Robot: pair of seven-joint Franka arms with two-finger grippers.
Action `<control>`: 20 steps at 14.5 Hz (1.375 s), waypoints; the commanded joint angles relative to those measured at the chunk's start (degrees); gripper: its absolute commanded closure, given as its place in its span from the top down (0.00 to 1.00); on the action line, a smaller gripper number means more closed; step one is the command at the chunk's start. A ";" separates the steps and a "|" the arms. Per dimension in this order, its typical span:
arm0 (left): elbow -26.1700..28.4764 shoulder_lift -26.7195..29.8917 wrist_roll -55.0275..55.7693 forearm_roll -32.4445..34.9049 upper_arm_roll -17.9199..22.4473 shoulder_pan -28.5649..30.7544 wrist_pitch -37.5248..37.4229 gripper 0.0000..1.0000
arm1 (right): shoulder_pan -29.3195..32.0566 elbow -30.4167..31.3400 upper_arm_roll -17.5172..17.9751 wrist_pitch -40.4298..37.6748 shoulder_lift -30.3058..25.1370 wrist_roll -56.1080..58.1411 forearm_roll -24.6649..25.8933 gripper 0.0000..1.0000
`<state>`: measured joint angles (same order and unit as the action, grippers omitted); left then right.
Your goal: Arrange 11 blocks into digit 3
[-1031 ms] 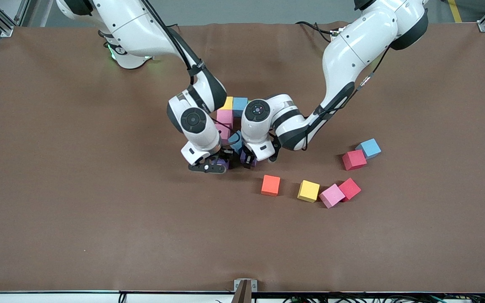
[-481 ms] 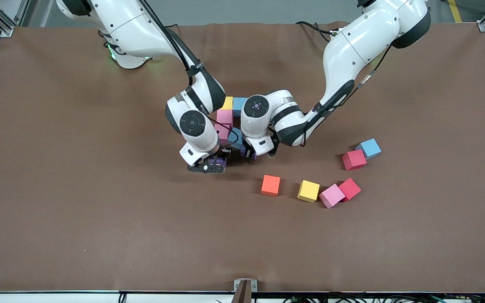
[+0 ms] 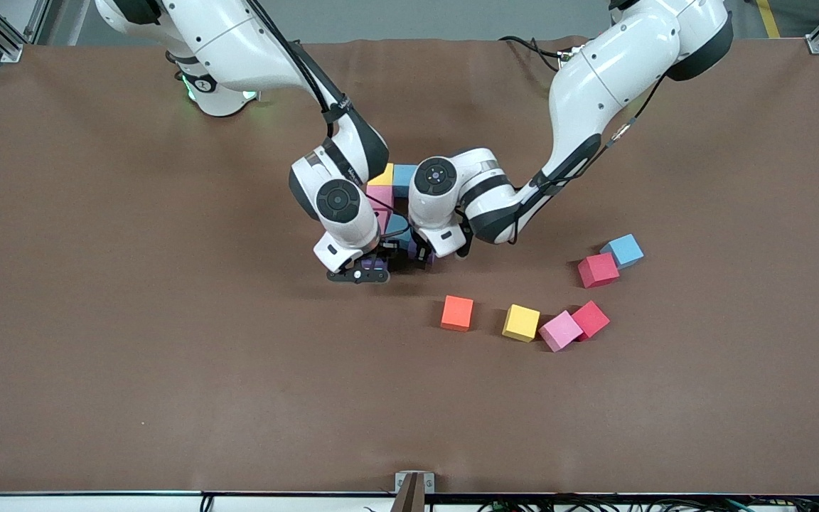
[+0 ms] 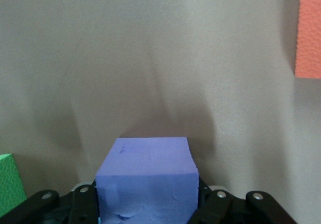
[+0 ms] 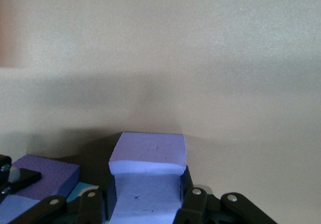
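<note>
Since a second ago both wrists have drawn in toward the part-built digit 3 (image 3: 389, 190); the loose cubes have not shifted.

Left gripper (image 4: 146, 206): fingers closed on a purple block (image 4: 146, 181), low at the figure's camera-side end. Right gripper (image 5: 146, 204): clamped on the second purple block (image 5: 147, 176), beside it.

Count, relative to the orange block (image 3: 457, 313):
- yellow block (image 3: 521, 322), pink block (image 3: 560, 331): beside it, toward the left arm's end
- two red cubes (image 3: 591, 318) (image 3: 598, 269), one light blue block (image 3: 623, 250): farther that way
- green, one edge only (image 4: 10, 189).
</note>
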<state>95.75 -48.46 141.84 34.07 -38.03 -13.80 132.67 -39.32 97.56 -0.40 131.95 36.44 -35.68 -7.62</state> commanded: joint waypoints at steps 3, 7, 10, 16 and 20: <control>4.88 -0.32 3.27 -0.14 -0.20 1.14 -1.01 0.25 | -0.49 2.73 0.05 -0.03 -2.43 1.32 0.15 0.04; 7.42 0.21 3.53 -0.14 -3.01 4.83 -1.01 0.25 | -0.49 3.78 0.05 -0.20 -3.22 3.51 0.23 0.04; 7.52 0.12 5.55 -0.05 -3.19 4.75 -1.01 0.25 | -0.14 3.87 0.05 -0.29 -3.22 4.30 0.23 0.04; 6.90 -0.14 8.10 -0.05 -3.19 3.51 -1.01 0.25 | -0.40 3.78 0.05 -1.17 -3.22 4.22 0.15 0.04; 6.73 -0.14 8.98 -0.23 -3.19 2.72 -1.01 0.25 | -0.40 3.78 0.05 -1.26 -3.22 4.30 0.15 0.04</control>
<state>99.76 -47.78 148.77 34.07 -41.55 -10.24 132.24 -39.61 98.85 -0.37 130.88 35.55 -32.04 -7.58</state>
